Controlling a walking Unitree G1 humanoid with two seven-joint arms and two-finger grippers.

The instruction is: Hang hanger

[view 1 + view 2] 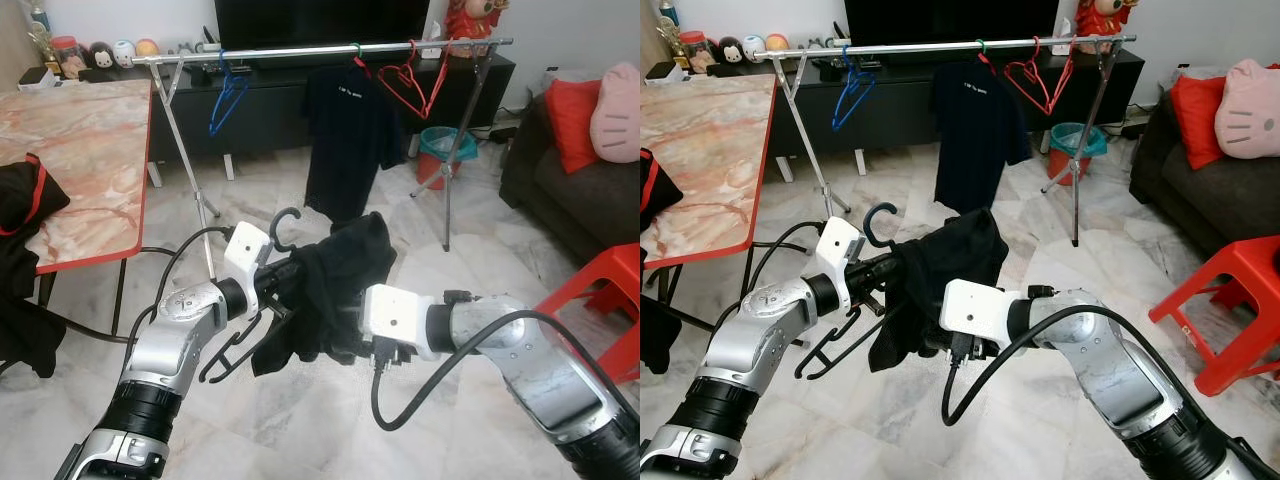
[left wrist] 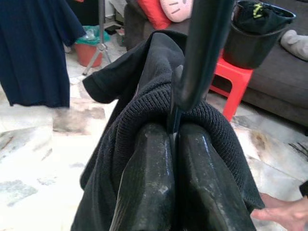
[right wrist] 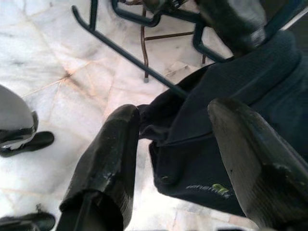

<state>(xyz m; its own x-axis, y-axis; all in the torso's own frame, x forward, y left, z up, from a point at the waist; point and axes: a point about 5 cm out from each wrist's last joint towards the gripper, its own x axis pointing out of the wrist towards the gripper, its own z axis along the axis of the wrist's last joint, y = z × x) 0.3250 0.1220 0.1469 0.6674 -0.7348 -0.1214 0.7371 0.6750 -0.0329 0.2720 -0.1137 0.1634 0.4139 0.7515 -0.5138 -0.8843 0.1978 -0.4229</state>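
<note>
The left gripper [image 2: 171,187] is clamped tight on a black hanger [image 1: 240,345], held low in front of the robot over the marble floor [image 1: 300,420], with the hook [image 1: 283,225] pointing up beside the wrist. A black knit garment [image 1: 335,290] is draped over the hanger, and in the left wrist view its ribbed edge bunches right against the closed fingers [image 2: 144,183]. The right gripper [image 3: 185,159] reaches in from the other side with its fingers spread apart, one on either side of the garment's lower edge, gripping nothing. Beyond them stands a metal clothes rail [image 1: 320,50] on crossed legs, well apart from the held hanger; on it hang an empty blue hanger [image 1: 228,100], a dark T-shirt [image 1: 345,135] and a red hanger [image 1: 405,85]. A marble-topped table with a red edge [image 1: 90,160] stands on the robot's left, a red plastic stool [image 1: 600,295] and a dark sofa with a red cushion [image 1: 575,120] on its right. In the left wrist view, a person's hand [image 2: 284,216] shows low by the floor.
</note>
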